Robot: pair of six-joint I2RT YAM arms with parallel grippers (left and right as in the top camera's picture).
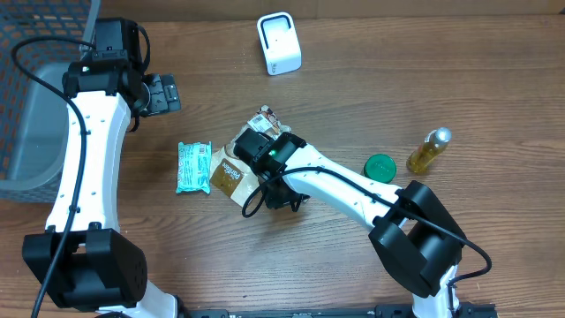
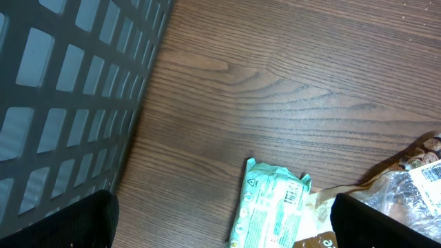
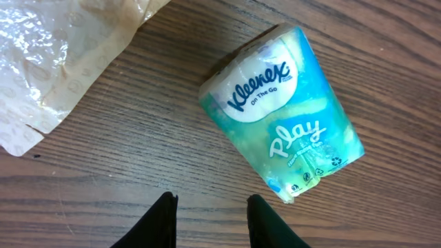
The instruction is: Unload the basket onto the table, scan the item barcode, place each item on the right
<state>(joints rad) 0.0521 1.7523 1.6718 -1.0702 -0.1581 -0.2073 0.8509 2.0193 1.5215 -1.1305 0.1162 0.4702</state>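
Observation:
A teal Kleenex tissue pack (image 1: pixel 193 167) lies flat on the wooden table; in the right wrist view this pack (image 3: pixel 282 110) lies just beyond my fingertips, apart from them. No barcode shows on it. The white scanner (image 1: pixel 279 42) stands at the back of the table. My right gripper (image 1: pixel 250 150) (image 3: pixel 210 200) hovers low over the table beside the Kleenex pack, open, with only bare wood between its fingers. At the back left, near the basket, my left gripper (image 1: pixel 164 93) (image 2: pixel 220 234) is wide open and empty, with a different teal pack (image 2: pixel 272 203) below it.
A dark mesh basket (image 1: pixel 35 97) fills the far left edge. The crinkled clear end of the snack bag (image 3: pixel 55 62) lies beside the tissue pack. A green lid (image 1: pixel 380 166) and a small bottle of yellow liquid (image 1: pixel 429 150) sit at the right.

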